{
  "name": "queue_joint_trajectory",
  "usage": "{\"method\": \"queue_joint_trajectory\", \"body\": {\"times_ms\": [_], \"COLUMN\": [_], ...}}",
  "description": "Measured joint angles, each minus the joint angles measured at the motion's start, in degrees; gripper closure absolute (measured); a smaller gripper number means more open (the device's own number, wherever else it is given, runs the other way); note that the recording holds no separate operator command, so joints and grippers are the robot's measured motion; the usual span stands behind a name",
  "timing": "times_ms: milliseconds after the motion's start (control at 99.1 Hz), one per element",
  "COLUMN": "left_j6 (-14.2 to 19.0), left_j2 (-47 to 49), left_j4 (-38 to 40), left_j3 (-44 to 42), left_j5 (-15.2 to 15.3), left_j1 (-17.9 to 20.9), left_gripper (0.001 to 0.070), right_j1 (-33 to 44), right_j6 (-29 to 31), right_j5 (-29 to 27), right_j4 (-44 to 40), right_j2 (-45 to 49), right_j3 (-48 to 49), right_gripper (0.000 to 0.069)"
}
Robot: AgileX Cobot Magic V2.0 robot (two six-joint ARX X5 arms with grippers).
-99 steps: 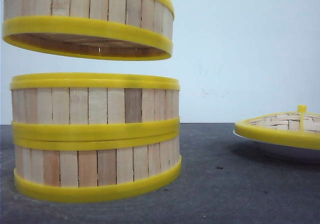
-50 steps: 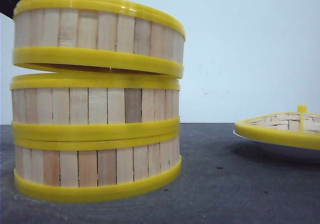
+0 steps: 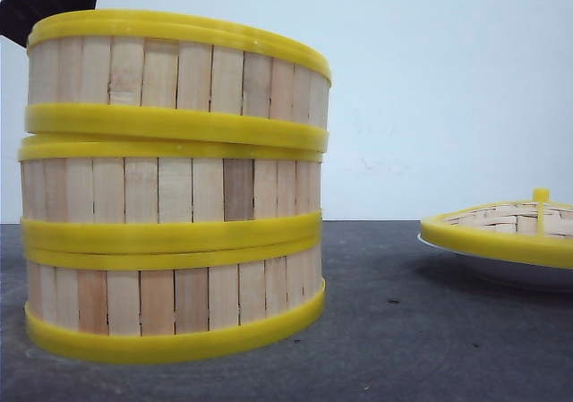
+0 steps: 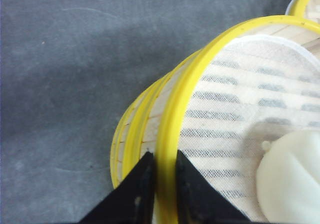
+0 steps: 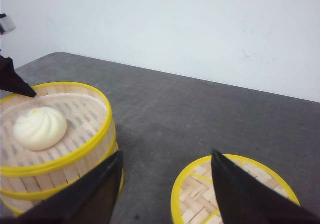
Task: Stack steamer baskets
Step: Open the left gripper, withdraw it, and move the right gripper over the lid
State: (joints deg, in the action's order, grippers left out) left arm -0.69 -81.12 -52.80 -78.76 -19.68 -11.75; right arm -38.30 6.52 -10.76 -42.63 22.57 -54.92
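Note:
Three steamer baskets stand stacked at the left of the table. The top basket (image 3: 179, 75) lies a little tilted on the middle basket (image 3: 170, 192), which sits on the bottom basket (image 3: 170, 299). My left gripper (image 4: 164, 156) is shut on the top basket's yellow rim (image 4: 172, 114), one finger outside and one inside. A white bun (image 4: 292, 179) lies on the cloth liner inside it. My right gripper (image 5: 167, 156) hangs open over the bare table between the stack (image 5: 75, 159) and the lid, holding nothing.
A woven domed lid (image 3: 506, 227) with a yellow rim and knob rests on a white plate (image 3: 528, 275) at the right. The lid (image 5: 200, 194) shows under my right fingers. A pale wall stands behind the dark grey table (image 3: 403, 330).
The top basket, held by my left gripper, has come down from well above the stack until its lower rim meets the middle basket's rim.

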Motion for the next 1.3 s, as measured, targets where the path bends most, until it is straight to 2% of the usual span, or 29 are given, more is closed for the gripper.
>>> {"method": "queue_joint_trajectory", "body": {"times_ms": [1049, 1130, 1301], "left_j6": [0.00, 0.02, 0.02], "left_j2": [0.00, 0.00, 0.04], "left_j4": [-1.99, -2.01, -1.62], "left_j3": [0.00, 0.00, 0.00], "left_j5": [1.68, 1.73, 2.01], "left_j1": [0.98, 1.01, 1.49], "left_gripper": [0.0675, 0.0639, 0.0474], "right_j1": [0.00, 0.00, 0.00], "right_j6": [-0.07, -0.07, 0.04], "right_j5": [-1.49, -1.49, -1.49], "right_j4": [0.00, 0.00, -0.07], "right_j2": [0.00, 0.00, 0.20], "right_j3": [0.00, 0.00, 0.00], "right_gripper": [0.0351, 0.0351, 0.0347]}}
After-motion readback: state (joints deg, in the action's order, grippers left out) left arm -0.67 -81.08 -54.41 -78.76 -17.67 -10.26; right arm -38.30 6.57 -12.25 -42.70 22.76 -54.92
